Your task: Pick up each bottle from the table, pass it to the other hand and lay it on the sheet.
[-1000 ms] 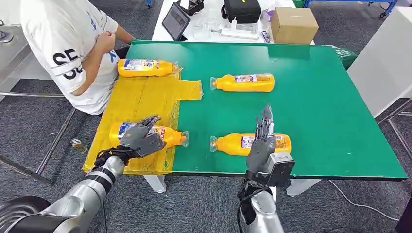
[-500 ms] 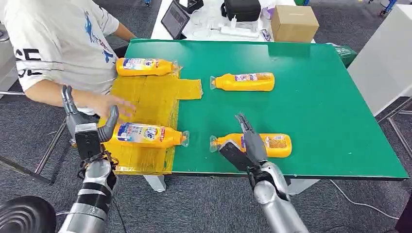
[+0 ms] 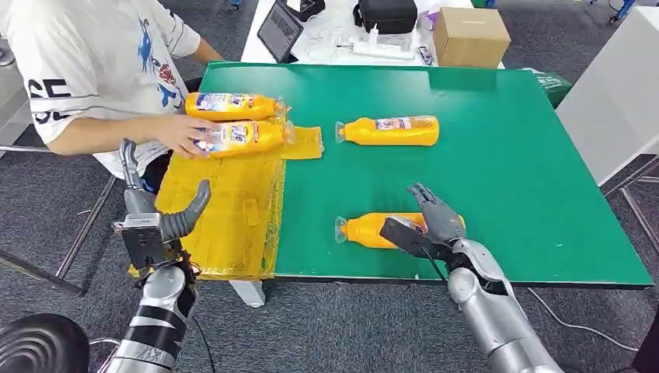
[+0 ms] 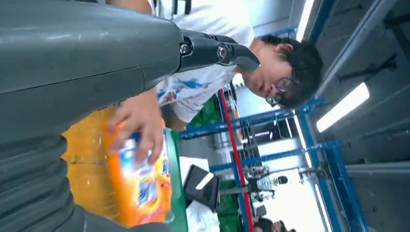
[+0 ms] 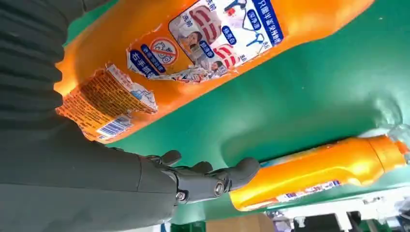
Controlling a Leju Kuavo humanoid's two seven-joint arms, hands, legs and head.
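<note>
right hand (image 3: 437, 221), lower centre-right of the head view: fingers (image 3: 429, 200) spread apart over the label end of the near bottle (image 3: 365, 231), thumb forward of it, nothing clamped; whether they touch it cannot be told. this bottle lies on its side on the green desk (image 3: 513, 155), cap toward frame left. left hand (image 3: 159, 210), lower left of the frame: raised upright beside the front left corner of the yellow sheet (image 3: 225, 210), fingers (image 3: 129, 159) apart, holding nothing. far bottle (image 3: 392, 131), upper centre: on its side on bare desk, just right of the sheet's far tab. two more bottles lie at the sheet's far edge, upper left: the rear bottle (image 3: 233, 106) and, touching it on the near side, the second bottle (image 3: 247, 137), gripped at its base by a person's hand (image 3: 180, 134). the person, in a white printed shirt (image 3: 85, 62), stands at frame upper left. a cardboard box (image 3: 470, 37) sits beyond the desk, top centre-right.
</note>
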